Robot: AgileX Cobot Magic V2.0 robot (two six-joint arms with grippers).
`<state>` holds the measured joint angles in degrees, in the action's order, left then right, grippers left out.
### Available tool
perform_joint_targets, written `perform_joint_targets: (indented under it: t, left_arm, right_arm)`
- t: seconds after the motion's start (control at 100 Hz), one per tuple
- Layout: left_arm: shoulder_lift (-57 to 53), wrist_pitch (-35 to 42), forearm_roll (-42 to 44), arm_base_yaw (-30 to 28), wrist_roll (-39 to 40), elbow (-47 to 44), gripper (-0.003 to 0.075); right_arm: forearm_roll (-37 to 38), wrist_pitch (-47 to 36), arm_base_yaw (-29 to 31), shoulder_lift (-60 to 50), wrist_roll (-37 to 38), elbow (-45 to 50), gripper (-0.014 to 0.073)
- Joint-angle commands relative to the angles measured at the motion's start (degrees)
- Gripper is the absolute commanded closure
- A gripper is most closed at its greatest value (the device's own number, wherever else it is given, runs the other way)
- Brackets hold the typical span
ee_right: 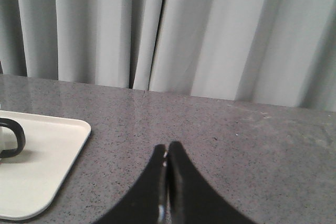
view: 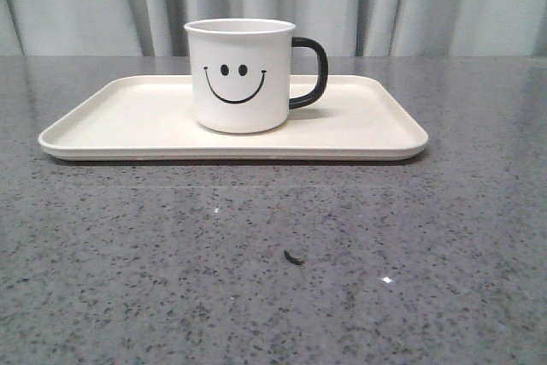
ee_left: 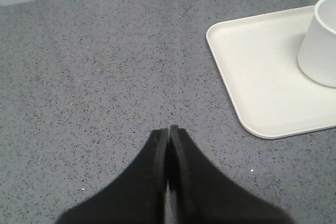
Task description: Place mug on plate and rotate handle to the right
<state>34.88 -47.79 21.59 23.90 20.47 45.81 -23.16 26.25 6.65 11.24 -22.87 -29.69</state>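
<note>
Probably light but slick, chip-prone mug [view: 240, 76] on plate [view: 111, 126]; best grabbed by rim or handle [view: 311, 73]. Left gripper [ee_left: 168, 131], right gripper [ee_right: 167, 147]: jaws together, empty.

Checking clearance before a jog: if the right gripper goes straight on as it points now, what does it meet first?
Nothing close: the right gripper, jaws shut, points over bare table toward the curtain. The plate and handle sit off to one side. Depth is unclear.
</note>
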Motion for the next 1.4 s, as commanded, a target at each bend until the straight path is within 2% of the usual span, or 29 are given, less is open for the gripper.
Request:
perform_joint_targets:
  t: [0.0, 0.14, 0.23, 0.28, 0.35, 0.5, 0.61, 0.74, 0.9, 1.17, 1.39]
  left_arm:
    - [0.0, 4.2, 0.6, 0.2, 0.6, 1.5, 0.0739]
    - [0.0, 4.4, 0.7, 0.2, 0.6, 1.5, 0.0739]
    - [0.2, 9.2, 0.6, 0.2, 0.6, -0.1, 0.0739]
    - [0.1, 14.6, 1.6, -0.1, 0.6, -2.2, 0.0739]
    - [-1.0, 26.3, 2.4, -1.9, 0.6, -7.1, 0.0739]
    - [-7.2, 52.0, 0.9, -9.7, 0.7, -21.3, 0.0739]
    - [-14.2, 62.4, -4.1, -15.8, 0.7, -31.7, 0.0739]
    - [-23.3, 61.9, -11.0, -21.5, 0.7, -39.8, 0.0739]
    - [-31.7, 57.8, -11.8, -24.8, 0.7, -44.1, 0.0739]
    - [-35.7, 50.4, -11.3, -25.2, 0.6, -44.8, 0.0739]
    - [-37.1, 52.0, -11.0, -25.3, 0.4, -46.3, 0.0739]
  right_arm:
    - [-0.7, -4.5, 0.4, 0.7, 0.2, -1.2, 0.0654]
    - [-0.7, -4.5, 0.4, 0.7, 0.2, -1.2, 0.0654]
    - [-0.7, -4.4, 0.4, 0.7, 0.2, -1.2, 0.0654]
    - [-0.7, -4.4, 0.4, 0.7, 0.2, -1.2, 0.0654]
    - [-0.7, -4.4, 0.4, 0.7, 0.2, -1.2, 0.0654]
    - [-0.7, -4.4, 0.4, 0.7, 0.2, -1.2, 0.0654]
    - [-0.7, -4.4, 0.4, 0.7, 0.2, -1.2, 0.0654]
    - [-0.7, -4.4, 0.4, 0.7, 0.2, -1.2, 0.0654]
    - [-0.7, -4.4, 0.4, 0.7, 0.2, -1.2, 0.0654]
    - [-0.7, -4.4, 0.4, 0.7, 0.2, -1.2, 0.0654]
    - [-0.7, -4.4, 0.4, 0.7, 0.2, -1.2, 0.0654]
